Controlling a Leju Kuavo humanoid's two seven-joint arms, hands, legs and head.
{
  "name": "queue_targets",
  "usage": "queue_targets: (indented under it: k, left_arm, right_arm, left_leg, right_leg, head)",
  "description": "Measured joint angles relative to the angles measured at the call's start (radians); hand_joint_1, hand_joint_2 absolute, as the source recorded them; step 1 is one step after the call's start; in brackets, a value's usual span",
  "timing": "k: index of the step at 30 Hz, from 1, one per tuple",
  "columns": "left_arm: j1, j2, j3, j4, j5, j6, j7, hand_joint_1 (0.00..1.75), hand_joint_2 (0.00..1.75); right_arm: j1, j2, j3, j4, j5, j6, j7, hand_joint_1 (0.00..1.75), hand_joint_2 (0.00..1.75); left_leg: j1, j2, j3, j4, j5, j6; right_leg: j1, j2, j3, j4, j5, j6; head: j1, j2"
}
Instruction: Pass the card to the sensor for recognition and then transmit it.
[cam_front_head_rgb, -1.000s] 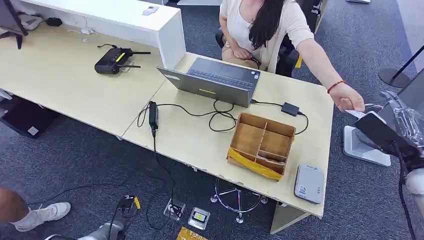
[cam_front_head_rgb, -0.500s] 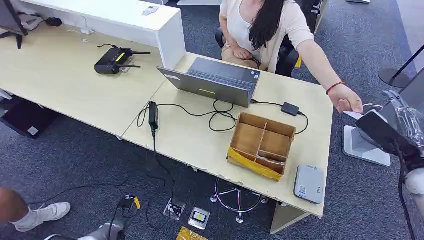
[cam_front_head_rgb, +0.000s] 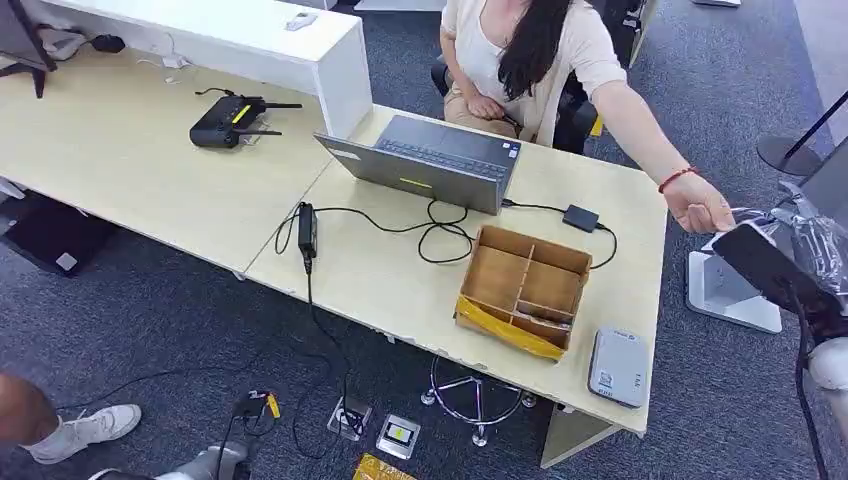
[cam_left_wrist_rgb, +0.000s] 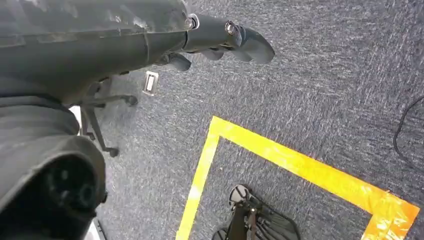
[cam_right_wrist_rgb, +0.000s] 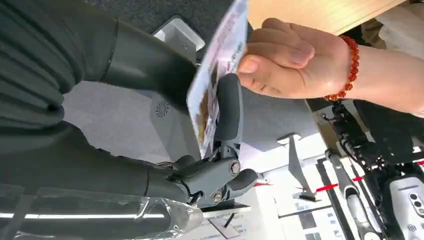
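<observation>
beside the far right corner of the pale wooden desk (cam_front_head_rgb: 180, 170), the robot's right hand (cam_right_wrist_rgb: 200, 125) pinches a printed card (cam_right_wrist_rgb: 216, 75) between its thick grey thumb and a dark finger (cam_right_wrist_rgb: 229, 107), the card standing edge-on in the right wrist view. a seated person's hand (cam_right_wrist_rgb: 285, 62) (a red bead bracelet (cam_right_wrist_rgb: 346, 70) on the wrist) reaches off that same corner of the desk and touches the card's far edge with its fingertips. on the desk's near right corner lies a grey card reader (cam_front_head_rgb: 617, 367); just beside it, toward the desk's middle, sits a wooden divided tray (cam_front_head_rgb: 524, 290). farther back on the desk an open laptop (cam_front_head_rgb: 430, 160) faces the person, with black cables looped in front of it. away from the desk, the left hand (cam_left_wrist_rgb: 220, 42) hangs over grey carpet crossed by yellow floor tape (cam_left_wrist_rgb: 300, 167), its dark fingers loosely curled and holding nothing.
</observation>
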Motion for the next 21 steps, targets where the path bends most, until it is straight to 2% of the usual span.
queue_targets:
  k: [21]
  left_arm:
    - [0.000, 0.003, 0.000, 0.000, -0.002, -0.001, 0.000, 0.00, 0.00]
  right_arm:
    - [0.004, -0.001, 0.000, 0.000, 0.001, 0.009, -0.008, 1.75, 1.75]
  left_leg:
    - [0.000, 0.000, 0.000, 0.000, 0.000, 0.000]
  right_leg:
    - [0.000, 0.001, 0.000, 0.000, 0.000, 0.000]
  head:
    - [0.000, 0.000]
